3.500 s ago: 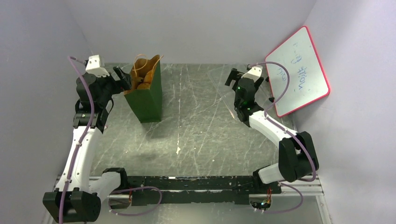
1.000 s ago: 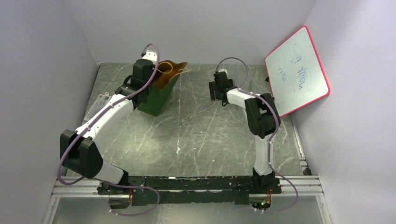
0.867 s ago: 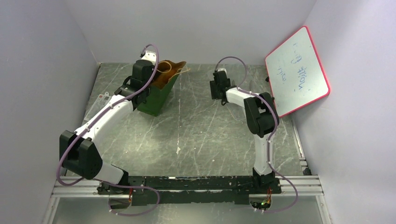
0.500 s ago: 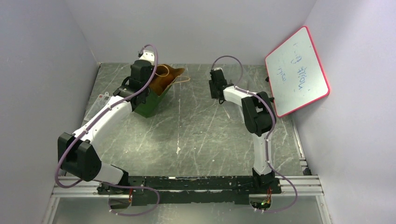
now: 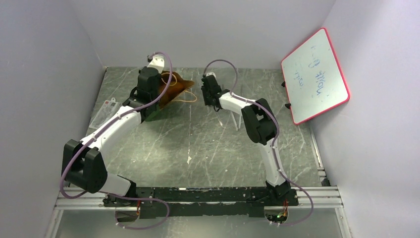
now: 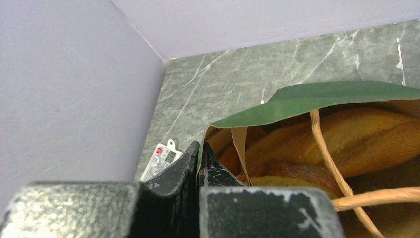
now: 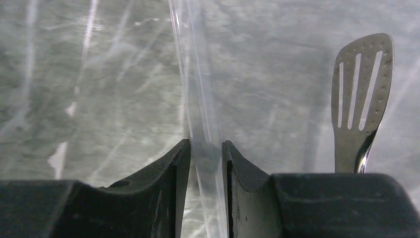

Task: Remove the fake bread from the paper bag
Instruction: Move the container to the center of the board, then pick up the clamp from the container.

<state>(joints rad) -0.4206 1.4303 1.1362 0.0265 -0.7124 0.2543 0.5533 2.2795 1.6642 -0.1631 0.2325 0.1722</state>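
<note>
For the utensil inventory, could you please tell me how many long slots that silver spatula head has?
3: they run lengthwise, side by side, across the spatula head: a left slot, a middle slot and a right slot. None appears hidden.

The paper bag (image 6: pixel 317 96) hides most fake bread (image 6: pixel 366 139); clear strip (image 7: pixel 197 99) is blurred.

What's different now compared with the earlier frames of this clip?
The left gripper, pinching its rim, tipped the paper bag from upright far over, mouth rightward. The right gripper swung left toward the bag, jaws narrowing around a clear strip; grip unclear. The fake bread stays inside; the whiteboard unmoved.
</note>
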